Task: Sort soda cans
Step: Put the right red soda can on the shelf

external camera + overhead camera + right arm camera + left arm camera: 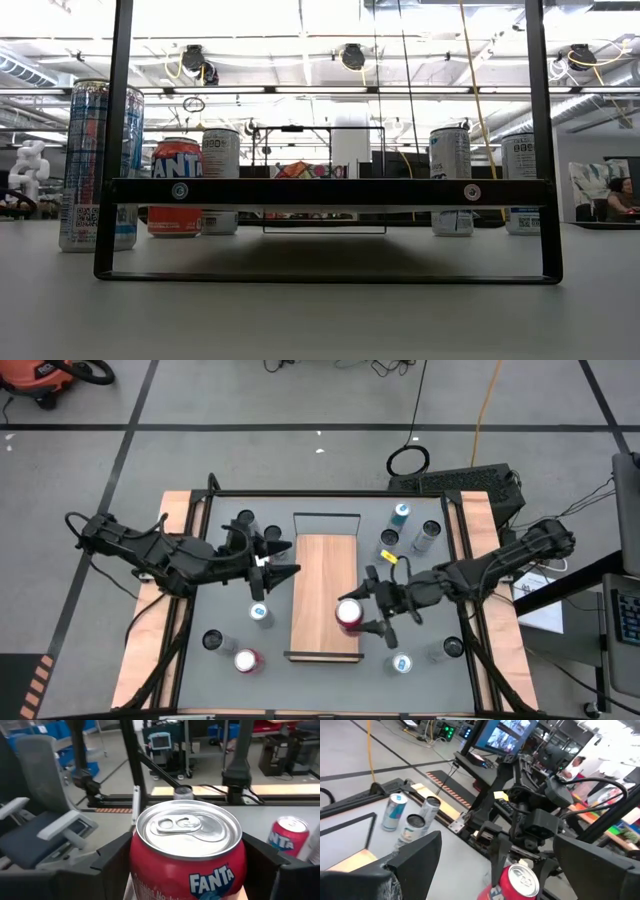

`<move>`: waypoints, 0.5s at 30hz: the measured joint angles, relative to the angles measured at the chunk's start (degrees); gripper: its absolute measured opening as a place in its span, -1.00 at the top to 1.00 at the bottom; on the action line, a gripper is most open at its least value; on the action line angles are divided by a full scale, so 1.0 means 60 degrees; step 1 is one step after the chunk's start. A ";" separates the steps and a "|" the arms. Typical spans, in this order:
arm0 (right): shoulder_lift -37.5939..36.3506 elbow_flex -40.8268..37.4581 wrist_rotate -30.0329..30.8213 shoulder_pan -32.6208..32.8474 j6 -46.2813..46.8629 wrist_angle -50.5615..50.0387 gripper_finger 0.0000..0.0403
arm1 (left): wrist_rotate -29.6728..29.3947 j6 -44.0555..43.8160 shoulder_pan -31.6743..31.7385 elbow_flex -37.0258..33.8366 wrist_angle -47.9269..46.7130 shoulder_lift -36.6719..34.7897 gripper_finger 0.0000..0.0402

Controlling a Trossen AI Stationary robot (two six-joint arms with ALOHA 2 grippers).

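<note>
A red soda can (189, 865) with a silver top stands upright between the fingers of my right gripper (358, 610), over the near right part of the wooden board (320, 575). My left gripper (285, 567) hovers open at the board's left edge with nothing between its fingers; in its wrist view the red can's top (519, 879) shows ahead. Other soda cans stand on the grey table: a second red one (247, 660) near left, a blue one (260, 613), and silver-grey ones (245, 520) far left. My right gripper pinches the red can's side wall (142, 867), just below the rim, between its two fingers (112, 862), one on each opposite side. The fingers come about level from the table's right. The can sits upright; whether its bottom rests on the board I cannot tell.
The board lies in a black wire frame (325, 517) at the table's middle. More cans stand far right (402, 513) (428, 532) and near right (402, 663) (452, 648). A dark-topped can (212, 640) stands near left. A person (577, 765) sits beyond the table.
</note>
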 joint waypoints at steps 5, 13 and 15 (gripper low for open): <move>0.0722 0.0000 -0.0038 -0.0398 0.0002 0.0670 -0.30 | -0.0181 -0.0089 0.0028 0.0000 -0.0348 0.0008 -0.91; 0.2291 0.0000 -0.0083 -0.0706 0.0284 0.2367 -0.30 | -0.0214 -0.0307 -0.0019 0.0001 -0.0525 0.0004 -0.91; 0.2666 0.0000 -0.0086 -0.0772 0.0267 0.2805 -0.30 | -0.0214 -0.0271 -0.0019 0.0003 -0.0622 0.0004 -0.91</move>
